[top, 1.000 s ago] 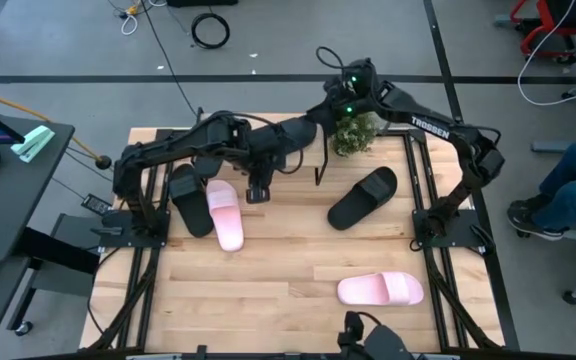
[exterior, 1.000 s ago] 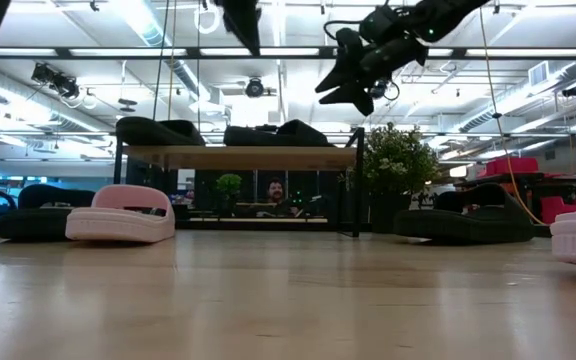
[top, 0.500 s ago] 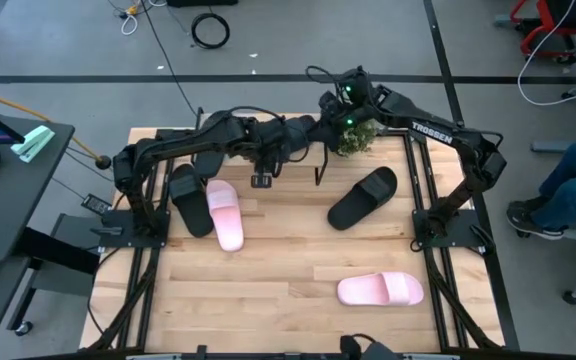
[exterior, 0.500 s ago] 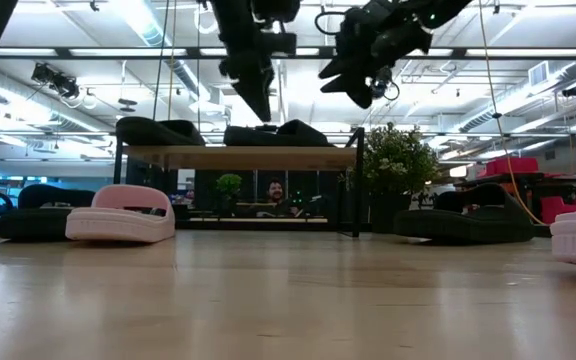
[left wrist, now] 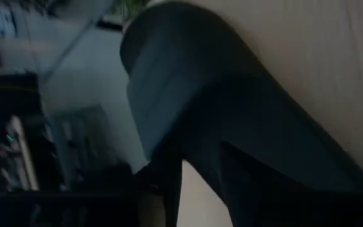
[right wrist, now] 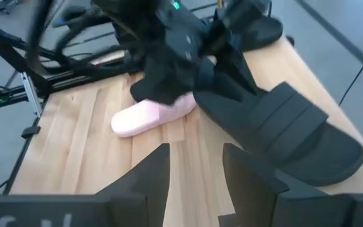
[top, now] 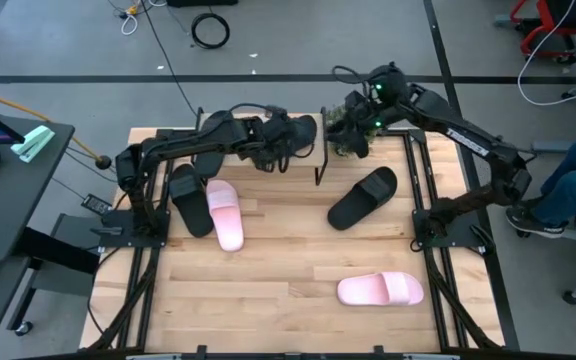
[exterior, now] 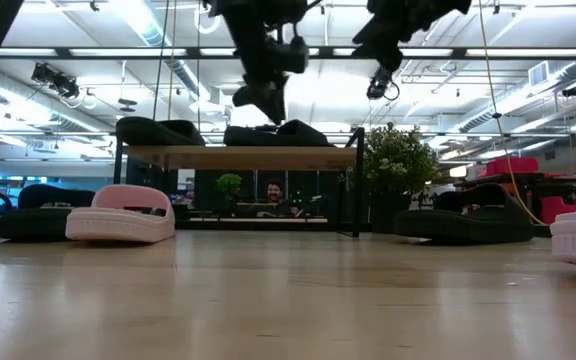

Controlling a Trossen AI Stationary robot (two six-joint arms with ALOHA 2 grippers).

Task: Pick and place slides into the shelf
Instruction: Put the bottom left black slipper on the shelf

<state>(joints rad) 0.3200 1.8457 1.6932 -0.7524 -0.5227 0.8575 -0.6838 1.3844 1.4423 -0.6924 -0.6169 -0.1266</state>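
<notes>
Surface [top: 268, 270]: light wooden planks, carrying the shelf, the plant and four loose slides.
Shelf [exterior: 238, 156]: at the far middle of the surface, light top board on a thin black frame; in the low view two black slides [exterior: 158, 131] lie side by side on the top board.
Left arm [top: 168, 150]: reaches from the left side across to the shelf top.
Right arm [top: 458, 130]: stretches from the right side toward the far edge, above the plant.
Black slide, right [top: 362, 197]: lies diagonally on the surface right of the shelf.
Black slide, left [top: 189, 200]: on the surface left of the shelf, just beside a pink slide [top: 225, 213].
Second pink slide [top: 380, 290]: near the front right, well apart from the others.
Plant [exterior: 398, 160]: green, just right of the shelf.
Left gripper [exterior: 260, 97]: just above the shelf-top slides; whether its fingers are released or clenched cannot be told.
Right gripper [right wrist: 194, 183]: fingers [right wrist: 150, 176] released, spread apart, grasping nothing.
</notes>
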